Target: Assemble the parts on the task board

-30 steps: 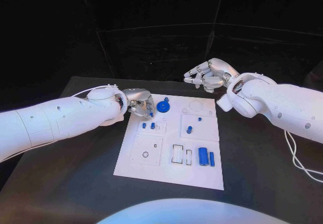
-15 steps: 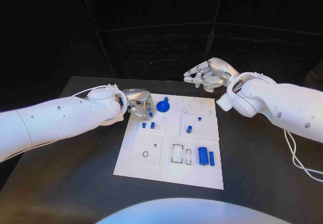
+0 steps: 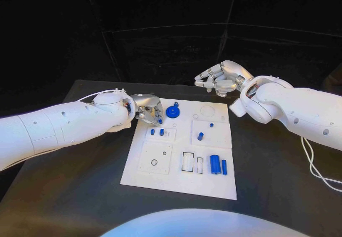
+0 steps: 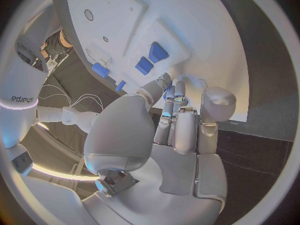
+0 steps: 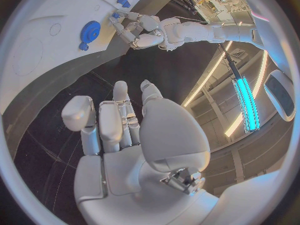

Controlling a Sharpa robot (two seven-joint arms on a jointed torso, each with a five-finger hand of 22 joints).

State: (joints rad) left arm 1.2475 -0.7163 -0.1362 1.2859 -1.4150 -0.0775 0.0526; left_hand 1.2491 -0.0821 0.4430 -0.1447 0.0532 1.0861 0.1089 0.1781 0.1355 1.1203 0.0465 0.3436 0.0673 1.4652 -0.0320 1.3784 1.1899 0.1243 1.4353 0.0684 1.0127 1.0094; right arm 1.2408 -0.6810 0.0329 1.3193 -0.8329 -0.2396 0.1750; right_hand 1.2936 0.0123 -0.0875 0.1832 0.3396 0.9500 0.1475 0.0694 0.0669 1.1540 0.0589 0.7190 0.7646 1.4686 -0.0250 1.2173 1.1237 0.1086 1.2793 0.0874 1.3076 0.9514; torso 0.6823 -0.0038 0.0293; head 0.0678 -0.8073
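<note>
The white task board (image 3: 182, 181) lies in the middle of the table. A blue gear (image 3: 173, 113) sits at its far left part, also seen in the right wrist view (image 5: 89, 32). My left hand (image 3: 148, 110) hovers at the board's far left edge beside the gear, fingers curled, pinching a small blue part (image 4: 167, 88) at its tips. Two short blue pegs (image 3: 156, 132) stand just nearer than that hand. My right hand (image 3: 221, 79) hangs beyond the board's far edge, fingers curled in with nothing in them.
More blue pieces are on the board: a peg (image 3: 200, 137) right of centre, a thick cylinder (image 3: 214, 163) and a thin bar (image 3: 224, 168) near the front right. Black table (image 3: 85, 197) surrounds the board on both sides.
</note>
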